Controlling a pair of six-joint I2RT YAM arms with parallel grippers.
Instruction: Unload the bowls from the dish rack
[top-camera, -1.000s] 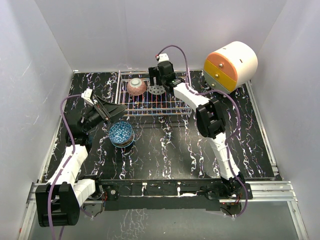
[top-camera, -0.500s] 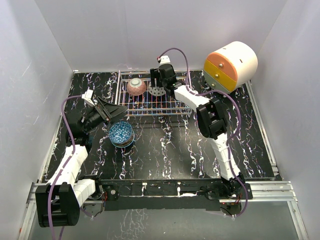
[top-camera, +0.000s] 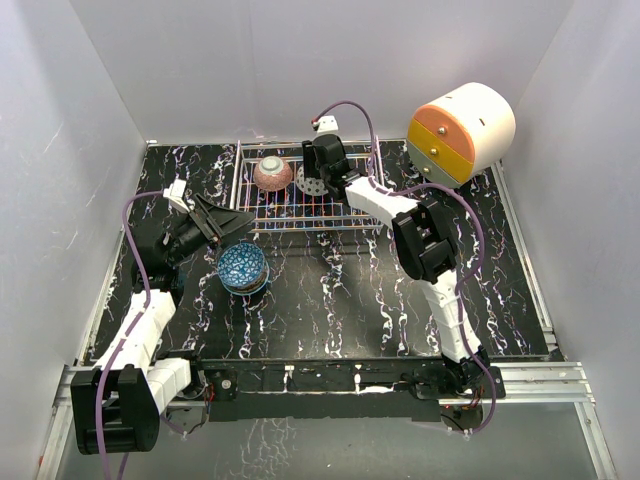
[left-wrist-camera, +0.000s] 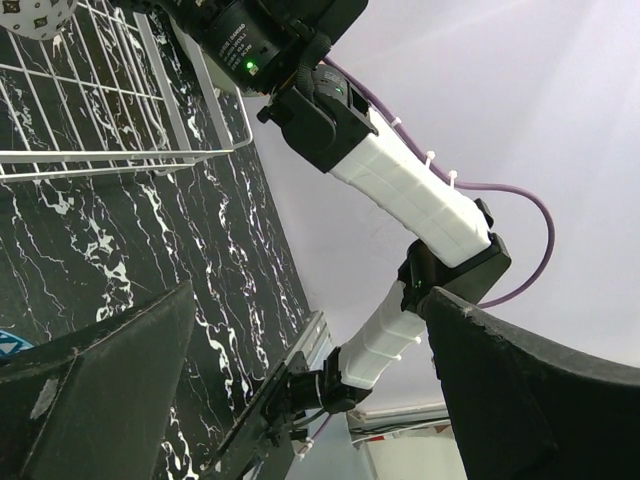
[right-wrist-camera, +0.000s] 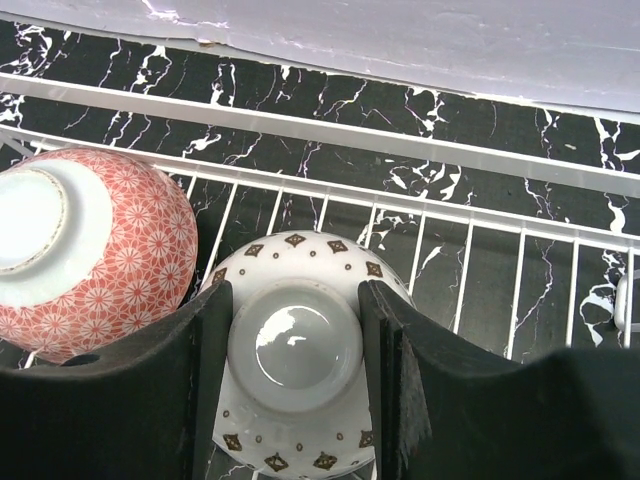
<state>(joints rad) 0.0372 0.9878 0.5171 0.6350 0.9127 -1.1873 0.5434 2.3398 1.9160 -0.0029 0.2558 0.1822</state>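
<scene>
The wire dish rack (top-camera: 300, 210) sits at the back of the table. It holds a pink bowl (top-camera: 273, 173) and a white bowl (top-camera: 310, 186), both upside down. My right gripper (top-camera: 320, 175) is down over the white bowl. In the right wrist view its fingers (right-wrist-camera: 205, 370) press both sides of the white bowl's (right-wrist-camera: 300, 260) foot ring, with the pink bowl (right-wrist-camera: 100, 250) just to the left. A blue bowl (top-camera: 242, 267) stands upright on the table in front of the rack. My left gripper (top-camera: 232, 222) hangs open and empty just above and left of it.
A white, orange and yellow cylindrical drawer unit (top-camera: 460, 130) stands at the back right. Grey walls enclose the table on three sides. The left wrist view shows the rack's corner (left-wrist-camera: 100, 155) and the right arm (left-wrist-camera: 400, 190).
My right gripper has moved slightly forward from behind the white bowl onto its foot ring. The left arm and the blue bowl have not moved.
</scene>
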